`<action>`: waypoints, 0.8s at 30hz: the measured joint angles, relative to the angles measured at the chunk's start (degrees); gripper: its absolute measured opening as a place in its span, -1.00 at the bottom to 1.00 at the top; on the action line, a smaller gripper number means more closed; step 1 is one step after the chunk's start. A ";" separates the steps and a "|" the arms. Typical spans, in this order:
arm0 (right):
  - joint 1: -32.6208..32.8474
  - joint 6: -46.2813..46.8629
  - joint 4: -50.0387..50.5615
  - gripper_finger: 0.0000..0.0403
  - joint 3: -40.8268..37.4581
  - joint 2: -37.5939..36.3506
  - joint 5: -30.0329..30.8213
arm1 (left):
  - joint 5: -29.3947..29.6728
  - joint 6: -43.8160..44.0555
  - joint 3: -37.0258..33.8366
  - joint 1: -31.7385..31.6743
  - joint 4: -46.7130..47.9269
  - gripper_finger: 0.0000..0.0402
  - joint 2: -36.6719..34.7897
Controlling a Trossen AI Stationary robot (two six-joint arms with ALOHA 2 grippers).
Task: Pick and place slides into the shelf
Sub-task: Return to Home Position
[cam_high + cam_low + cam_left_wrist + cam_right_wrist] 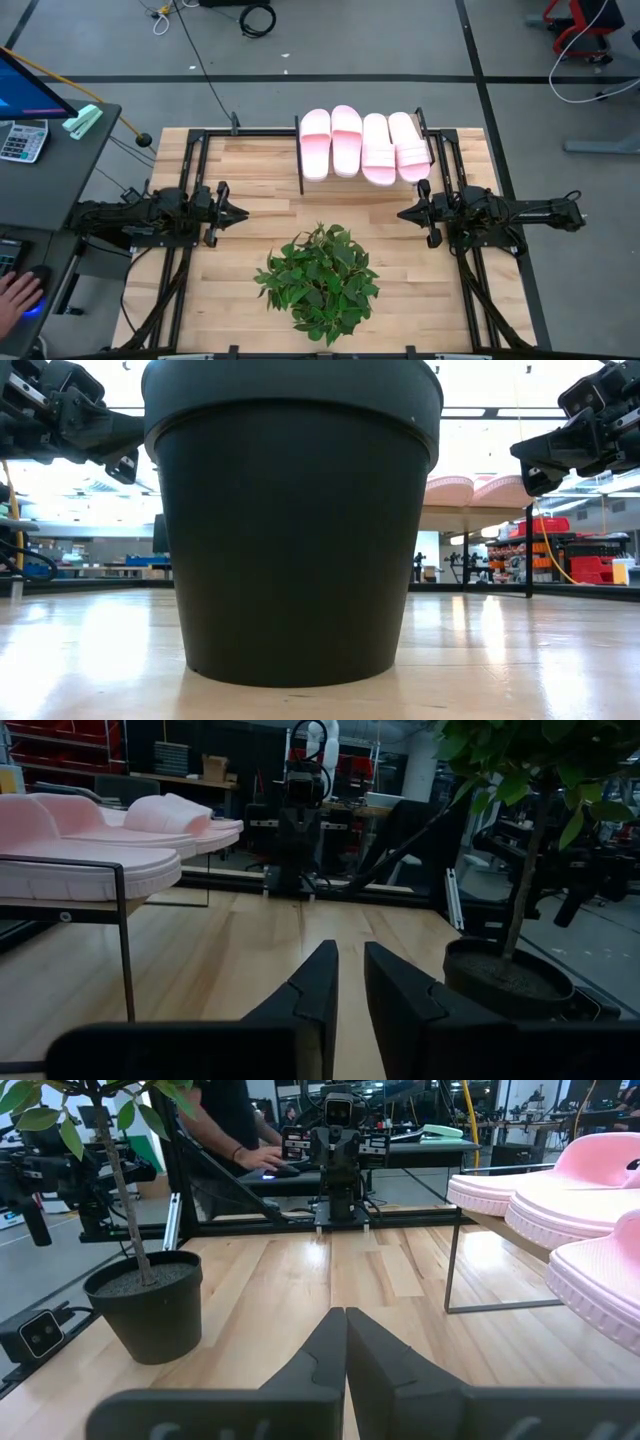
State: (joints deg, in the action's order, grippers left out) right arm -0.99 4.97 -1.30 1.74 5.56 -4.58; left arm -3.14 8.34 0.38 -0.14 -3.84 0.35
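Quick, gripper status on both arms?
Left gripper: narrowly open, empty, over the left side of the table.
Right gripper: shut, empty, over the table's right side.

Four slides (365, 145) lie side by side on the shelf (300, 156), at the far edge of the desk (250, 230), right of centre. Potted plant (320, 280) stands mid-desk, in front of the shelf. Left tool (240, 213) and right tool (403, 213) flank the gap between them, above the desk.
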 joint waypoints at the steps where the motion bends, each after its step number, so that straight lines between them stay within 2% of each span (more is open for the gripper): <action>1: 0.01 0.00 0.00 -0.93 0.00 0.01 -0.02 | 0.02 0.00 0.00 0.00 0.00 -0.70 -0.01; 11: 0.01 0.00 0.00 -0.93 0.00 0.00 -0.01 | 0.00 0.00 0.00 0.00 0.00 -0.76 -0.01; 24: 0.02 0.00 0.00 -0.93 0.00 0.00 0.00 | 0.02 0.00 0.00 0.00 0.01 -0.70 -0.01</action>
State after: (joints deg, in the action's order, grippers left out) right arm -0.97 4.97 -1.30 1.74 5.56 -4.59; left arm -3.11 8.34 0.38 -0.14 -3.84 0.34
